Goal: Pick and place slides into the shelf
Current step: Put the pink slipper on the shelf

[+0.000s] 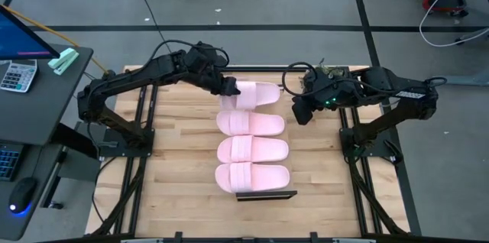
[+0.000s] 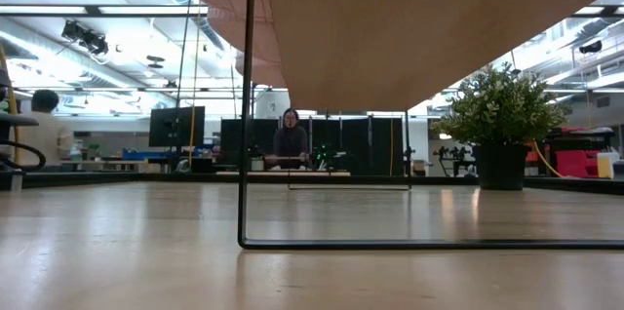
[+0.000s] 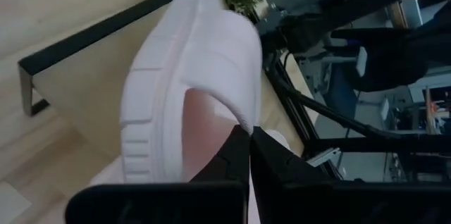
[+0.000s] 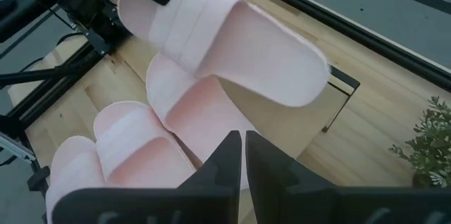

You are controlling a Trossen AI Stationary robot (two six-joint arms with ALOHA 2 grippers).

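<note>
Four pale pink slides show in the high view. Three lie side by side on their soles along the shelf (image 1: 266,195), whose black frame end shows at the near side: (image 1: 250,124), (image 1: 253,150), (image 1: 252,176). The fourth slide (image 1: 256,94) is at the far end of the row, in my left gripper (image 1: 229,88), which is shut on it. My right gripper (image 1: 300,111) hovers shut to the right of the row, level with the fourth slide, touching nothing. The low view shows the shelf's thin black leg (image 2: 244,105) and pale underside. My left gripper pinches the fourth slide at its strap end (image 4: 151,2), at the strap's toe-side edge (image 3: 236,115), coming from the table's left and slanting down. The fingers (image 3: 225,157) hide the exact spot. The slide is lifted and tilted over the shelf's far end (image 4: 344,82).
A small potted plant (image 4: 426,143) stands at the table's far right, behind the right arm. The shelf's black frame (image 3: 91,37) runs under the lifted slide. Bare plank tabletop (image 1: 176,151) lies left and right of the row. A person sits far off in the room (image 2: 291,135).
</note>
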